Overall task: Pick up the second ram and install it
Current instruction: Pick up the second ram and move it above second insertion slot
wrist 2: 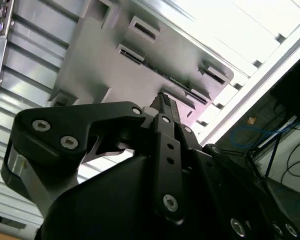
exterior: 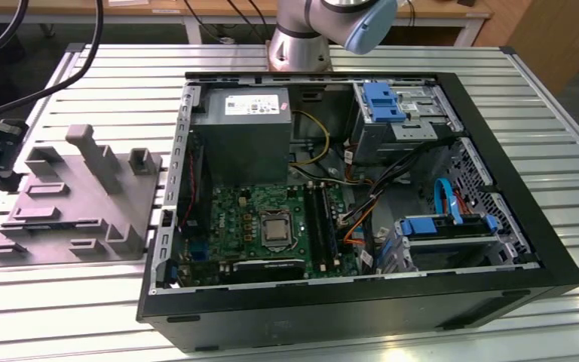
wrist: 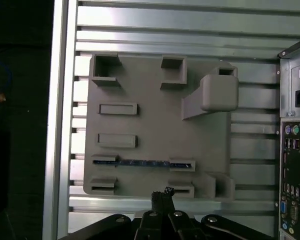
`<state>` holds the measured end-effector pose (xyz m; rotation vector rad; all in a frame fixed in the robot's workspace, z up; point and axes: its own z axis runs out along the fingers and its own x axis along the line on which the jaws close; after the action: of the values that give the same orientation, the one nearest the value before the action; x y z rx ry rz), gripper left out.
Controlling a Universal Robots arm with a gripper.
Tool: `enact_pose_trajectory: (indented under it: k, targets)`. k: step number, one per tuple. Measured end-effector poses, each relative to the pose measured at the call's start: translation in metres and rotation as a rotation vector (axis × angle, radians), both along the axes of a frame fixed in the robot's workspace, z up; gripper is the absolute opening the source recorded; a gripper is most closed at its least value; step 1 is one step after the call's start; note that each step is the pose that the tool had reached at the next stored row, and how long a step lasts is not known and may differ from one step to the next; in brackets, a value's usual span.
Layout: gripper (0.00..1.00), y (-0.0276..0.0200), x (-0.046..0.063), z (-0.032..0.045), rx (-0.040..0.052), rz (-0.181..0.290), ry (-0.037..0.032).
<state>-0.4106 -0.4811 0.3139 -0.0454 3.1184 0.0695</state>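
Observation:
The second ram (wrist: pixel 142 163) stands on edge in a long slot of the grey plastic block (wrist: pixel 155 125), showing as a thin dark blue strip. In the first wrist view my gripper (wrist: pixel 162 193) hangs above the block's edge, nearest the ram's slot and apart from the ram. Its black fingers are pressed together with nothing between them. In the second wrist view the gripper (wrist 2: pixel 164 98) points toward the same block (wrist 2: pixel 110 75). The exterior view has the block (exterior: pixel 68 204) on the table to the left of the open computer case (exterior: pixel 350 196).
Inside the case, the green motherboard (exterior: pixel 239 219) carries long black slot rails (exterior: pixel 320 219). The power supply (exterior: pixel 244 121), blue drive brackets (exterior: pixel 382 102) and loose cables (exterior: pixel 370 188) crowd the case. Its rear panel with ports (wrist: pixel 292 165) stands close beside the block. The block has a tall post (wrist: pixel 217 92).

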Motion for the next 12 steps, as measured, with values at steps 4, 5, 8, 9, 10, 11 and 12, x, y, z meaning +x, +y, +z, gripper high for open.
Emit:
enact_pose_trajectory:
  k: [4,5,8,9,10,11,12]
  targets:
    - [0.10,0.0000,0.0000,-0.0008,0.0000,0.073,0.0001]
    - [0.10,0.0000,0.0000,-0.0011,0.0000,0.091,0.0001]
    - [0.10,0.0000,0.0000,-0.0018,0.0000,0.147,0.0001]
    - [0.10,0.0000,0.0000,-0.0020,0.0000,0.165,0.0001]
    - [0.10,0.0000,0.0000,-0.0022,0.0000,0.183,0.0001]
    - [0.10,0.0000,0.0000,-0.0024,0.0000,0.200,0.0001]
    - [0.10,0.0000,0.0000,-0.0026,0.0000,0.219,0.0001]
